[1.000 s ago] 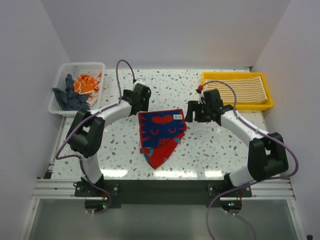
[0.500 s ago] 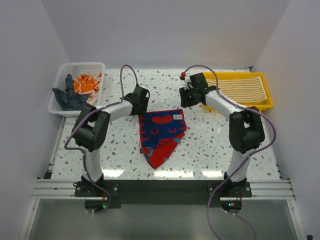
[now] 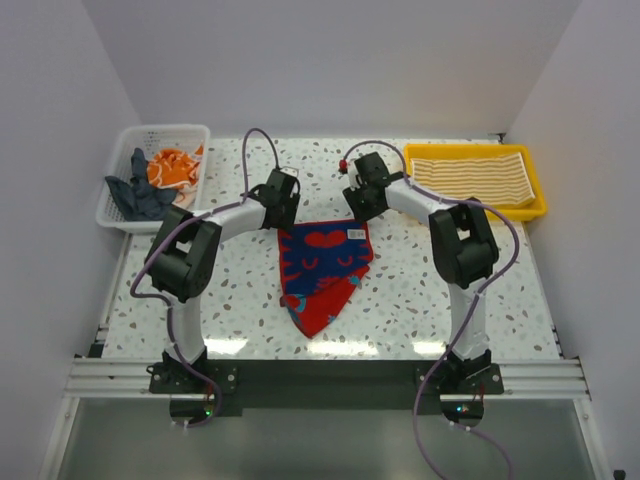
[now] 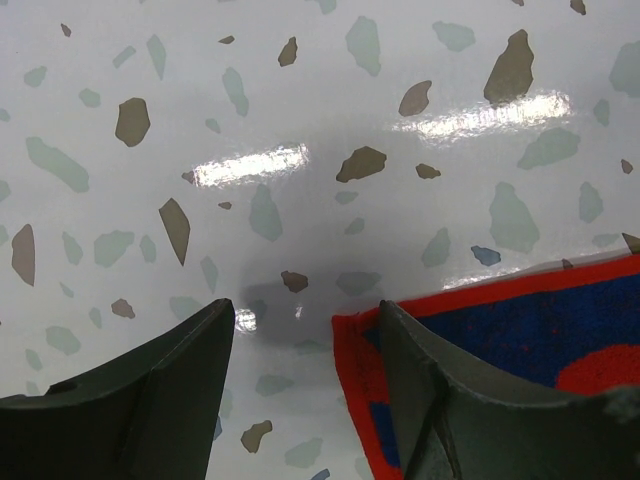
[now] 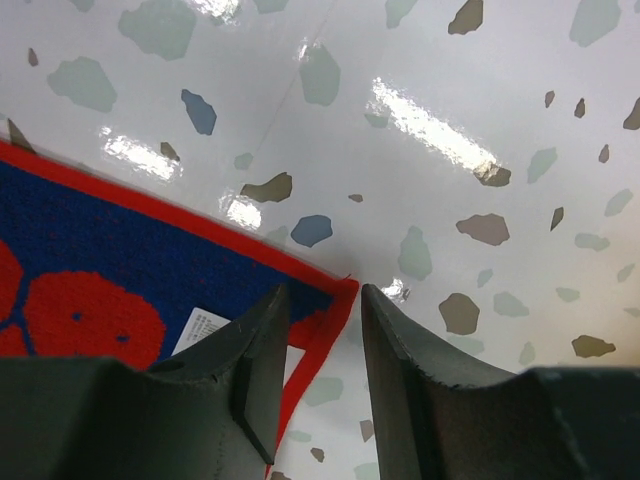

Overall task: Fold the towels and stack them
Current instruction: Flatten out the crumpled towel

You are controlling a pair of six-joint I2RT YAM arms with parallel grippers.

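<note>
Top external view: the blue-and-red towel (image 3: pixel 322 265) lies flat mid-table. My left gripper (image 4: pixel 305 310) stands spread astride its far left corner. My right gripper (image 5: pixel 325 295) is narrowly parted over the far right corner. Both look placed to pinch and fold.

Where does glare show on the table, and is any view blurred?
Left wrist view: glare streaks on the table, soft shadow ahead of the fingers. Right wrist view: glare patches beyond the towel. Top view: glare strips at the near edge. None blurred.
</note>
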